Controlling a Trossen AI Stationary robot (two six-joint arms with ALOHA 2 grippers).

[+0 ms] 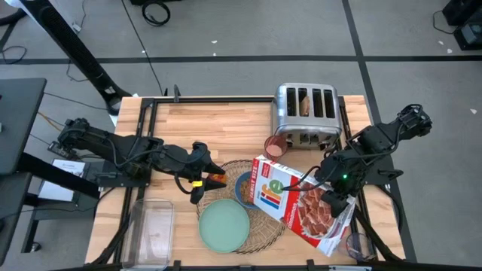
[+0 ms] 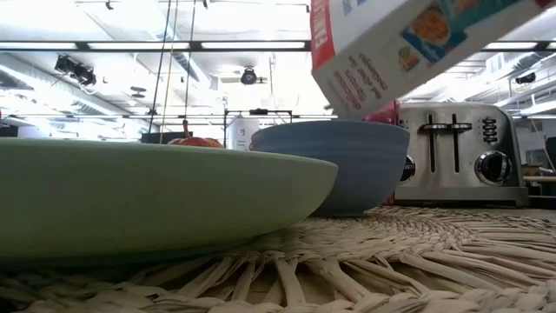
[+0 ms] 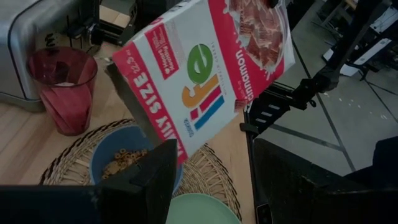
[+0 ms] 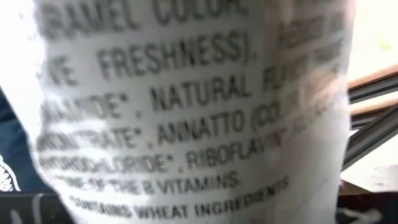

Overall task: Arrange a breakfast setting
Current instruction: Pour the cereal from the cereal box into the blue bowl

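My right gripper point(image 1: 329, 190) is shut on a tilted cereal box point(image 1: 295, 202), whose open top end point(image 3: 134, 93) is over the blue bowl point(image 3: 118, 163); the bowl holds cereal rings. The bowl and the mint-green plate point(image 1: 224, 224) sit on the round woven placemat point(image 1: 260, 229). My left gripper point(image 1: 202, 177) is open just left of the bowl, with an orange-red thing point(image 1: 216, 179) beside its fingers. The red apple point(image 2: 195, 141) shows behind the plate in the low view. The pink cup point(image 1: 276, 147) stands by the toaster. A toast slice point(image 1: 305, 104) sticks out of a toaster slot. I cannot make out the spoon. My right gripper holds the cereal box at its narrow side panel point(image 4: 186, 124), near the raised end, by the box's far right corner, coming from the right. The gripper and the box hide the fingers. The box is lifted clear and slants, its open end lowest over the bowl.
The chrome four-slot toaster point(image 1: 306, 113) stands at the far middle of the table. A clear plastic bin point(image 1: 151, 226) lies at the near left. The box's raised end point(image 1: 331, 241) reaches out toward the table's near right corner.
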